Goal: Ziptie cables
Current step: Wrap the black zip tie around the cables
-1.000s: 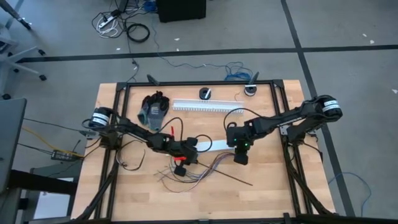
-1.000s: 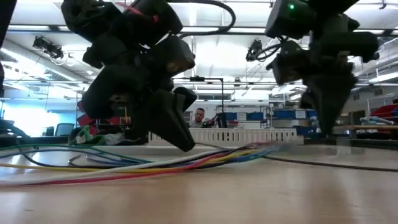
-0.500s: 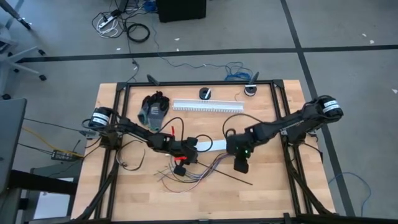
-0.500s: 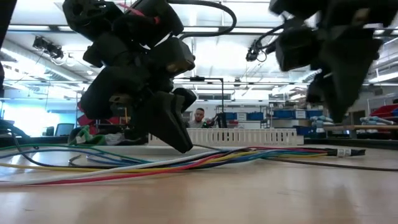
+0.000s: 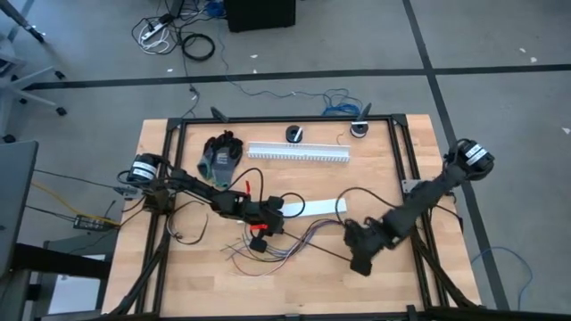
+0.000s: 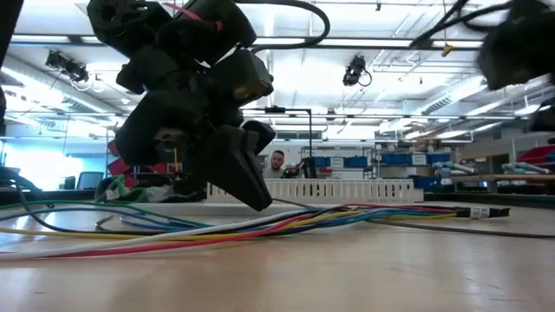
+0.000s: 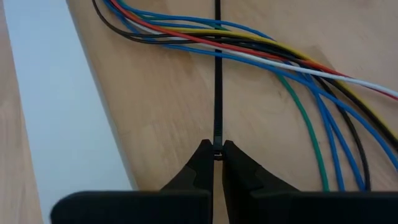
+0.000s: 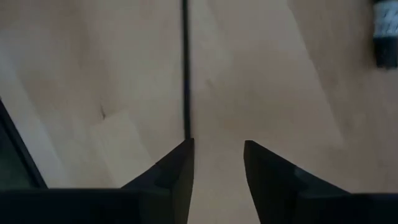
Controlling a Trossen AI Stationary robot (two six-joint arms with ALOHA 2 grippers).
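Note:
The cables point(image 5: 299, 239), a loose bundle of coloured and dark wires, lie across the table's middle point(image 7: 280, 56) and end at a small dark module point(image 6: 486, 211). My left gripper point(image 7: 217, 149) is shut on a thin black zip tie point(image 7: 217, 93) that crosses the bundle. My right gripper point(image 8: 217, 149) hovers open near the table's near right part point(image 5: 361, 260), above the tie's free end point(image 8: 185, 68). The tie lies on the wood just beside one finger, not between the two. My left gripper pinches one end of the zip tie point(image 7: 217, 142) between its two fingertips. The fingers slant down toward the table, and the tie runs straight on in line with them. Farther out the tie crosses the cables and lies on the wood.
A white slotted duct point(image 5: 299, 152) lies at the far side, with a dark glove point(image 5: 220, 156) to its left. A flat white strip point(image 5: 312, 207) rests beside my left gripper. Two small round parts point(image 5: 294, 134) sit at the far edge. A black frame point(image 5: 410, 232) borders the tabletop.
My right gripper has swung from the cables' right end toward the table's near right corner, rolling as it went, and now stands over the tie's free end. The cables' right end has come to rest flat on the table.

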